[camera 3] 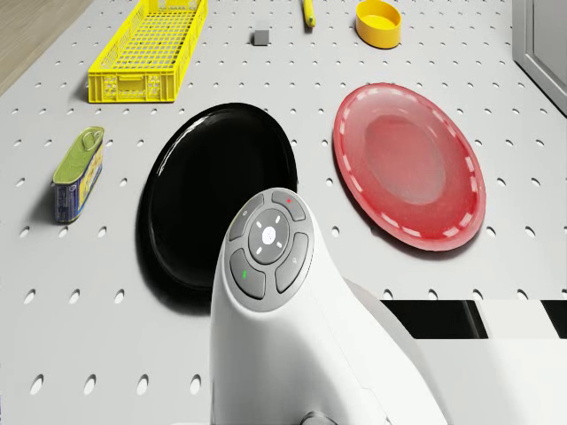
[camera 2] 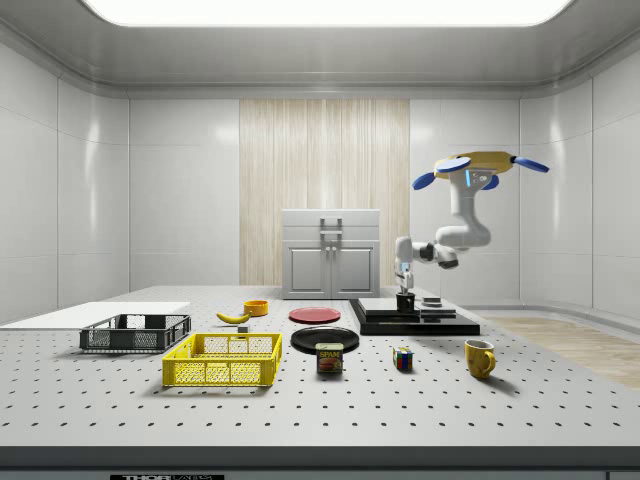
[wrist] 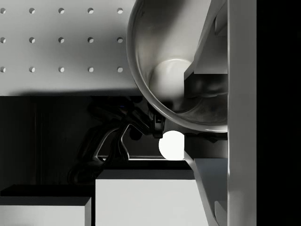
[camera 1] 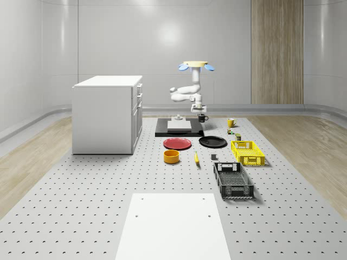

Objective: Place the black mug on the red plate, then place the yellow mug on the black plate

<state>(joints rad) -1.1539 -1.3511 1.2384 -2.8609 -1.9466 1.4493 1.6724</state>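
At the black platform's edge, my gripper (camera 2: 405,287) holds the black mug (camera 2: 405,300) in the air, over the black slab (camera 2: 415,322) near its corner. From the wrist view the mug's rim (wrist: 141,89) lies between the fingers (wrist: 207,42), one inside the cup wall; I read that as closed on the rim, though the angle is tight. The arm (camera 1: 187,91) folds back up to the drone (camera 1: 195,65), which hovers above the far end of the slab, behind the two plates.

I judge this to be the first step, the pick of the black mug, with nothing yet delivered. Next I need a carry forward and across to the red plate (camera 3: 409,166), which lies on the perforated table (camera 1: 81,206) just beside the black plate (camera 3: 217,190).

The yellow mug (camera 2: 480,357) waits well apart on the table, on the side view's right. The path to the red plate looks open to me; the white block (camera 1: 179,125) on the slab sits near the mug and is the one thing to clear on the way. A tin (camera 3: 78,173), a yellow crate (camera 3: 151,50), a yellow bowl (camera 3: 378,23) and a banana (camera 2: 233,317) lie beyond the plates, and a white cabinet (camera 1: 107,114) stands off to the whole-scene view's left.
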